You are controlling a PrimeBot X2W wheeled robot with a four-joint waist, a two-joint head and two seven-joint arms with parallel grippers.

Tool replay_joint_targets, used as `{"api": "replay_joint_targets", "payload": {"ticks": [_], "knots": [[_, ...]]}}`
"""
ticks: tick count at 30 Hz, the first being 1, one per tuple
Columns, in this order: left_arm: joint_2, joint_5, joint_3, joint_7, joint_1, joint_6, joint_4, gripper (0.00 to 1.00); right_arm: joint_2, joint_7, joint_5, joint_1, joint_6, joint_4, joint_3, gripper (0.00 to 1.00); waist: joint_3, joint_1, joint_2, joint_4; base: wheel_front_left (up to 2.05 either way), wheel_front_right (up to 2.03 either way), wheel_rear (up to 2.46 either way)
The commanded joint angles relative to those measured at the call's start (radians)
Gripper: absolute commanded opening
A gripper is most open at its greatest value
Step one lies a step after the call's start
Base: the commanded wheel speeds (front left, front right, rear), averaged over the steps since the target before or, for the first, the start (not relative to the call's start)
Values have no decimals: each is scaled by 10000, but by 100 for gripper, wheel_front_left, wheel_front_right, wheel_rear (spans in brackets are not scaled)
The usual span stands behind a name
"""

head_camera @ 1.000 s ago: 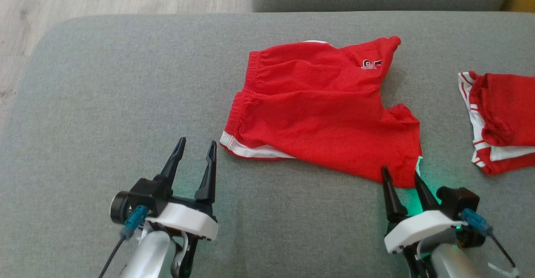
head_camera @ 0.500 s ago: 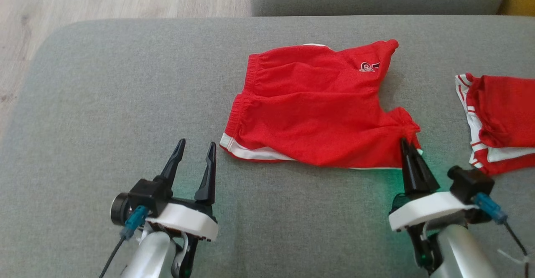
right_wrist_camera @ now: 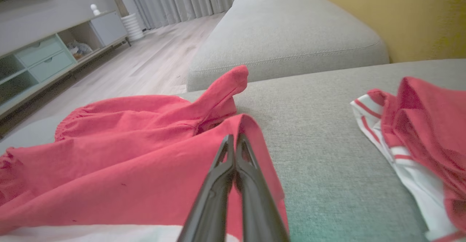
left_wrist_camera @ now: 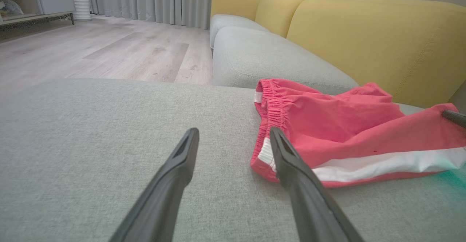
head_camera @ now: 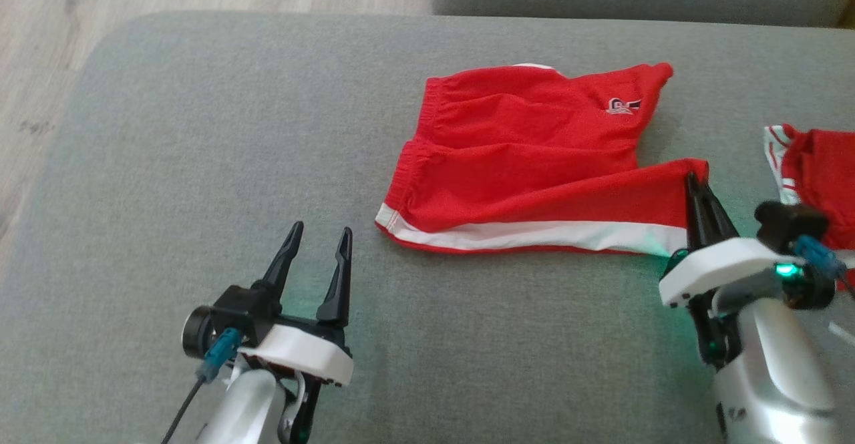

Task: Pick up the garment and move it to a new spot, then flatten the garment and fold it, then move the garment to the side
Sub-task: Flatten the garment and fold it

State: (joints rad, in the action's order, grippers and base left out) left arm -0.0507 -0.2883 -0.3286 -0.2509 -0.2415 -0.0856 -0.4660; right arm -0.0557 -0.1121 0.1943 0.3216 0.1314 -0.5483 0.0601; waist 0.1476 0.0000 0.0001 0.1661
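One shorts (head_camera: 534,170) corner, pinched in right tool (head_camera: 693,178)

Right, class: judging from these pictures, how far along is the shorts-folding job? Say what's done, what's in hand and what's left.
Done: the red shorts lie spread on the grey cushion. In hand: the right tool is shut on the near leg's hem corner, holding that edge taut. Remaining: the left tool stands open beside them, touching nothing; the fold and the move aside are not yet done.
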Motion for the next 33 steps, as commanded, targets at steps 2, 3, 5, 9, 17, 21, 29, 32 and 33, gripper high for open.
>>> {"api": "replay_joint_targets", "payload": {"ticks": [2,3,5,9,17,21,29,32,33], "knots": [[-25,64,239,-109,-442,-12,257,100,-178,86,-252,633,-7,-132,-116,0,131,0,-1,155,0,0,0],[-22,62,239,-109,-458,-12,261,100,-226,149,-356,743,-7,-357,-18,0,159,0,-1,187,0,0,0],[-18,64,234,-109,-480,-17,267,100,-370,56,-744,950,-7,-727,184,100,203,0,-1,234,0,0,0],[-11,67,261,-109,-504,-13,268,100,-371,-558,-1230,1199,-7,-1182,651,100,205,0,-1,255,0,0,0],[-6,144,488,-109,-305,40,352,100,8,-1474,-1483,430,-7,-362,331,100,-136,0,-1,-172,0,0,0],[-6,198,602,-109,-178,38,427,100,47,-1491,-1003,-585,-7,1155,-61,100,-336,0,-1,-411,0,0,0],[-1,257,629,-109,23,20,419,100,53,-1495,-493,-2434,-7,2355,-457,100,-576,0,-1,-701,0,0,0],[0,254,606,-109,19,12,422,100,53,-1495,-466,-2439,-7,2296,-492,100,-540,0,-1,-710,0,0,0],[0,252,601,-109,10,8,425,100,53,-1496,-472,-2411,-7,2238,-534,100,-519,0,-1,-704,0,0,0]]}}
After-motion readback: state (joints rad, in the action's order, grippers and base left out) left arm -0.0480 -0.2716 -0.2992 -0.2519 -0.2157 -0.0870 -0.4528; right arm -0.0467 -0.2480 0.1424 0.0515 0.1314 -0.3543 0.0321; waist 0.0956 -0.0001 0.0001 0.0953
